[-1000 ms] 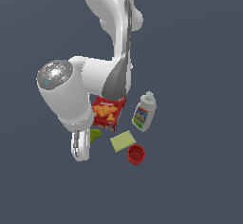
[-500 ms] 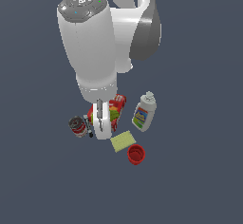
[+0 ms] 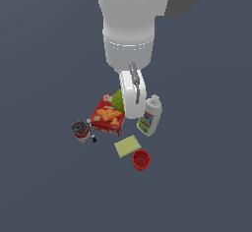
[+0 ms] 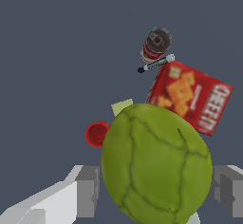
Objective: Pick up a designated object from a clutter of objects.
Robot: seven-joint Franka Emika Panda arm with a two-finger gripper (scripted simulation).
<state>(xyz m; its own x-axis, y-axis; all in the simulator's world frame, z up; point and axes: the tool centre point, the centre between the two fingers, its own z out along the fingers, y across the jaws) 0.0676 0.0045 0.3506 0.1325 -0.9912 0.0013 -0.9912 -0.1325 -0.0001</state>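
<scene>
Cracker box [image 3: 108, 115] at the middle, lump [image 3: 117, 100] just behind it. Can [image 3: 80, 131] and marker [image 3: 91, 130] off to the exterior view's left; bottle [image 3: 149, 116] to the right. Sponge [image 3: 127, 146] nearer the camera, cup [image 3: 141, 159] just beyond it.

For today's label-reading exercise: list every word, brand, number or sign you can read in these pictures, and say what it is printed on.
"CHEEZ-IT", partly legible white lettering along the side of the red cracker box.
White bottle: coloured label, text too small to read.
Small can: red label, no print legible.
Marker: no readable print.
Green lump, sponge, red cup: no text.
</scene>
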